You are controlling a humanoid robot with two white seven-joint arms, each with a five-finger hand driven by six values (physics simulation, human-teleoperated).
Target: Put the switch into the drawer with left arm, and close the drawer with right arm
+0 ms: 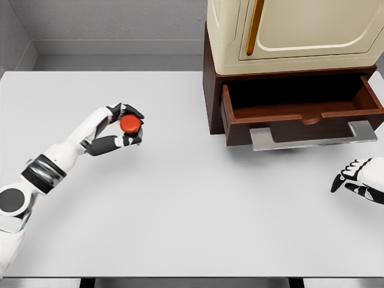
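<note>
Our left hand [123, 127] pinches the red switch [130, 124] above the table [180, 210], well apart from the open drawer [303, 114]. It may slip in transit; right hand [358, 180] rests, fingers loose.

No text, label, brand, number or sign can be read anywhere in the head view: the cabinet [294, 30], the drawer [303, 111] and the table [180, 198] all show plain, unmarked surfaces
</note>
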